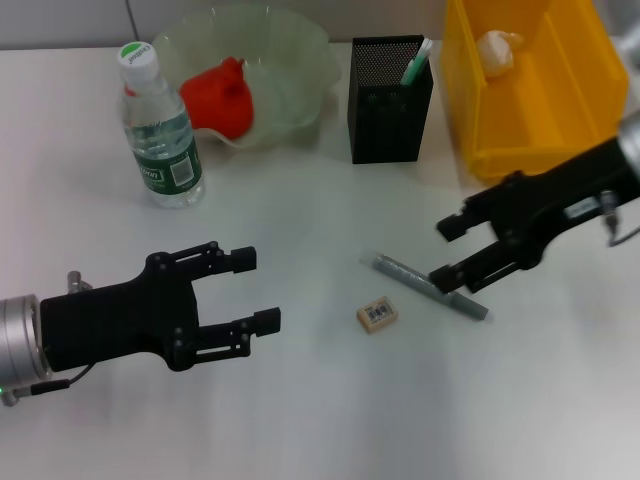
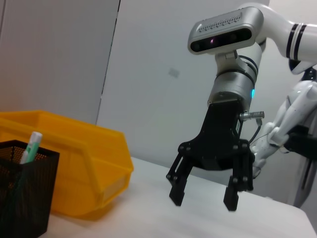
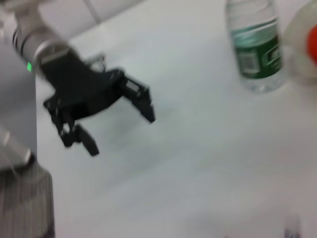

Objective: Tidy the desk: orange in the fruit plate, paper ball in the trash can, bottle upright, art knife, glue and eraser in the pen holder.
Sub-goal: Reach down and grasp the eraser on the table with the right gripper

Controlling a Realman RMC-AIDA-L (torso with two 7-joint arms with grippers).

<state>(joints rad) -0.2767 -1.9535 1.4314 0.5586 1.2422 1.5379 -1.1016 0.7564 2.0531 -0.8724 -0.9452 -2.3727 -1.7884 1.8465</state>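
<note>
Head view: right end effector [image 1: 448,251] w/ fingers spread wide, lower finger tip hovering well above the art knife [image 1: 430,285] lying flat on the white surface [image 1: 320,420], eraser [image 1: 377,314] just beside the knife's left end; left end effector [image 1: 255,290] also spread, holding nothing, hovering at front-left, well apart from both. Bottle [image 1: 160,130] stands upright at back-left next to the fruit plate [image 1: 300,60] w/ an orange-red fruit [image 1: 222,98] in it; black mesh pen holder [image 1: 390,100] has a green-white glue stick [image 1: 417,62] inside, and the yellow trash can [image 1: 520,90] at back-right holds a paper ball [image 1: 497,50].
</note>
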